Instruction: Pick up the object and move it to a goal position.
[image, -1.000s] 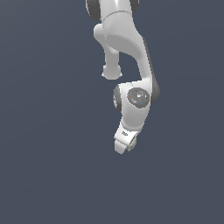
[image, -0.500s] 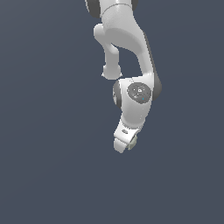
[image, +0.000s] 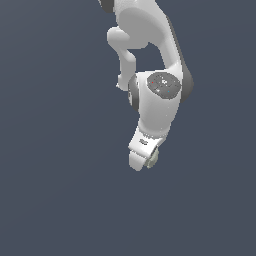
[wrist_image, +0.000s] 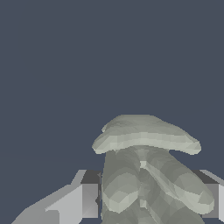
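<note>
The object (wrist_image: 146, 144) is a lumpy pale grey-green block with ridged lobes. In the wrist view it fills the space between my gripper's (wrist_image: 151, 202) two fingers (wrist_image: 89, 199), which press on its sides. In the exterior view my white gripper (image: 142, 161) hangs low from the bent arm, above the flat dark grey floor (image: 55, 200). Only a pale sliver of the object (image: 154, 158) shows at the gripper's side towards the exterior view's right. The gripper is shut on the object.
The white arm (image: 157, 100) reaches down from the top of the exterior view. Plain dark grey floor surrounds it on all sides. No goal marker shows in either view.
The arm's wrist joint has risen and shifted slightly to the exterior view's right. The gripper has stayed shut and moved up only a little.
</note>
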